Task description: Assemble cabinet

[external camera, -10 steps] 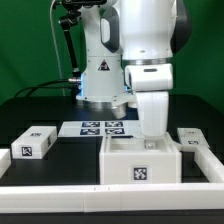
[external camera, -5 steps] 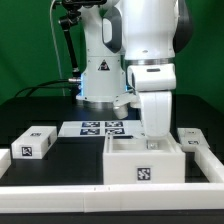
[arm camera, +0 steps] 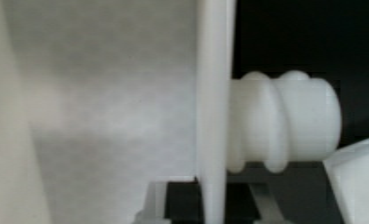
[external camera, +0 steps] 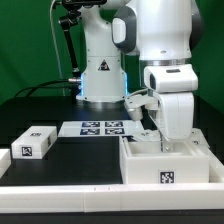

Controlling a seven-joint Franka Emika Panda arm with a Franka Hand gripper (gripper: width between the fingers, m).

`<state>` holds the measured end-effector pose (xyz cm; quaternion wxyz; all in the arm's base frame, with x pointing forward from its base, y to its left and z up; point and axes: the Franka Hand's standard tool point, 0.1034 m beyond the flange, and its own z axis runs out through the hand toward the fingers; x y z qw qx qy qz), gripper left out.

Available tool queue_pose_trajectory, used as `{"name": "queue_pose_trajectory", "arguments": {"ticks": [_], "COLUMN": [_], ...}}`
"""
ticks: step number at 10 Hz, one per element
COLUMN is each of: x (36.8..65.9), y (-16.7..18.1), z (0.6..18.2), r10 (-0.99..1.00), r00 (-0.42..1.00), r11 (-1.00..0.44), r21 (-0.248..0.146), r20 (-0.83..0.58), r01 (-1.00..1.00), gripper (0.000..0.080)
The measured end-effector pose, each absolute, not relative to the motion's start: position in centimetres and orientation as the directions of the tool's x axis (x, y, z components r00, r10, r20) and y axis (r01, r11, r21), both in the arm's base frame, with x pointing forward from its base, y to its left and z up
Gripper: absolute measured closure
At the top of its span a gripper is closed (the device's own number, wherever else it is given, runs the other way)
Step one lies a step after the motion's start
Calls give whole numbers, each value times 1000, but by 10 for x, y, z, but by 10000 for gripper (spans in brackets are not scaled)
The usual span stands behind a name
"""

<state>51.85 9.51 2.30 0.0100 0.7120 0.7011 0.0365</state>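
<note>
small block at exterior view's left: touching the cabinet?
No, a stretch of bare black table lies between the block and the cabinet.

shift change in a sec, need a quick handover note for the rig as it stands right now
Gripper: down in the white plastic box-shaped cabinet, apparently shut on its thin wall.
Cabinet: near the front, on the exterior view's right.
Small white tagged block: lying loose on the exterior view's left, apart from the cabinet.
Cabinet body: lying on its back, open side up.
Left: block not yet fitted.
</note>
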Motion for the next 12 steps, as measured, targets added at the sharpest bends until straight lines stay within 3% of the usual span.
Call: {"name": "queue_pose_trajectory", "arguments": {"ticks": [4, 8, 10, 11, 12], "x": [519, 520, 519, 519, 519], "y": [115, 107, 107, 107, 107], "z": [23, 23, 23, 24, 29], "r10": [998, 998, 997, 997, 996], "r00": [51, 57, 63, 67, 76], "r11": [-54, -59, -65, -69, -79], "r21": [59, 51, 51, 52, 59], "r20": [44, 39, 40, 40, 40], "r01": [997, 997, 997, 996, 995], "gripper": [765, 758, 399, 262, 262]}}
